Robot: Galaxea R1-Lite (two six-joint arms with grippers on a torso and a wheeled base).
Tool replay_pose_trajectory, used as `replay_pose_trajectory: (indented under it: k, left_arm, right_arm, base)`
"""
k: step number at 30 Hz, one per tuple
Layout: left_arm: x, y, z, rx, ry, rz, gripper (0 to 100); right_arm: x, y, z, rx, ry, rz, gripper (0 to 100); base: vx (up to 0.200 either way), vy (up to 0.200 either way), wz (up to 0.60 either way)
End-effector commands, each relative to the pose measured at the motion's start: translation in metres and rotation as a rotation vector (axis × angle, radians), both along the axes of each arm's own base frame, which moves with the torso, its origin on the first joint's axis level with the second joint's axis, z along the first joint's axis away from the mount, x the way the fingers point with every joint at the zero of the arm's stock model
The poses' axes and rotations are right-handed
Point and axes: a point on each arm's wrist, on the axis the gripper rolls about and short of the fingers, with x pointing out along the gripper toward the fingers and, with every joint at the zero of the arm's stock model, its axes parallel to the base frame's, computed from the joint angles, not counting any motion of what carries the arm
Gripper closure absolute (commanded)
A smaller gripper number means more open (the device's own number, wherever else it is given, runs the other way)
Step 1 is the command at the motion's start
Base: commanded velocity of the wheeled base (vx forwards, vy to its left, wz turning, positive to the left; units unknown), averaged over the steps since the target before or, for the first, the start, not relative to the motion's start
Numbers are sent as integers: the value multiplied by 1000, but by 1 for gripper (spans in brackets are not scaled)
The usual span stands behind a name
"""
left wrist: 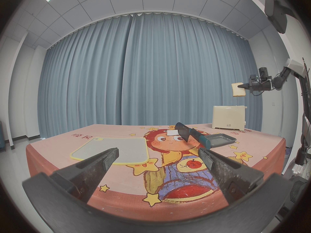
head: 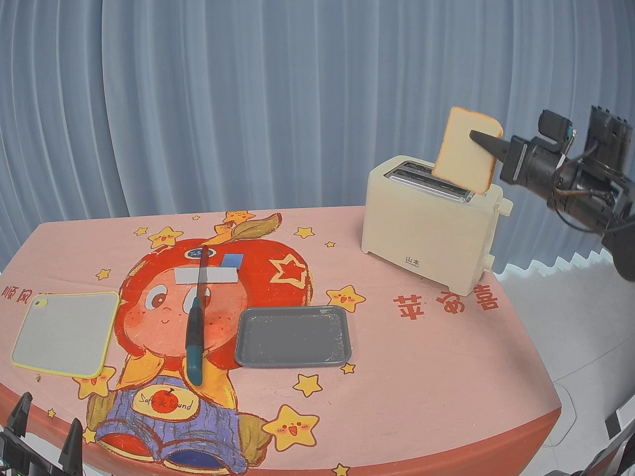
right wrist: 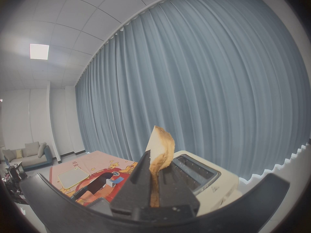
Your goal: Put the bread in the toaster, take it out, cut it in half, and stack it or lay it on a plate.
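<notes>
Jaws on R arm [head: 563, 174] pinch bread [head: 465, 151] tilted over toaster [head: 426, 229].

cream toaster [head: 426, 233], grey tray [head: 293, 336], perhaps teal-handled knife [head: 196, 328]

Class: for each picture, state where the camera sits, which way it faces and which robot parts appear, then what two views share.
Head view: on the head, facing forward and down at the pink tablecloth; right claw holds a brown-crusted bread slice over the cream toaster, left claw at the near edge.
Left wrist view: low before the tablecloth, facing across it; its open claw in front.
Right wrist view: high beside the toaster, looking along its claw, shut on the slice.
Shared: slice and toaster, all three.
</notes>
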Motion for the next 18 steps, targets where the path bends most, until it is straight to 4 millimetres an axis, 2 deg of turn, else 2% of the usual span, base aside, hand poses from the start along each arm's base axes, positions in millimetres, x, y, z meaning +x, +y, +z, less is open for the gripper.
replay_pose_trajectory:
  k: [1, 2, 5, 10, 11, 13, 15, 18]
  left_arm:
    - [1, 0, -5, 0, 15, 1, 0]
    - [1, 0, -5, 0, 17, 1, 0]
    - [1, 0, -5, 0, 15, -1, 0]
    - [1, 0, -5, 0, 15, -1, 0]
    - [1, 0, -5, 0, 15, -2, 0]
    - [1, 0, -5, 0, 15, 1, 0]
    - [1, 0, -5, 0, 15, -2, 0]
    - [1, 0, -5, 0, 15, -1, 0]
  right_arm:
    - [-69, -5, -9, 37, -89, 31, 100]
    - [-70, -6, -10, 38, -90, 31, 100]
    - [-99, -16, -24, 31, -68, 40, 100]
    - [-117, -24, -28, 35, -71, 40, 100]
    - [-126, -26, -34, 29, -60, 49, 100]
    - [-128, -26, -38, 19, -45, 57, 100]
    - [-133, -27, -50, -11, -20, 67, 100]
    - [-135, -28, -52, -20, -18, 64, 100]
  base:
    - [0, 0, 0]
    - [0, 0, 0]
    - [0, 0, 0]
    - [0, 0, 0]
    - [0, 0, 0]
    - [0, 0, 0]
    - [0, 0, 0]
    - [0, 0, 0]
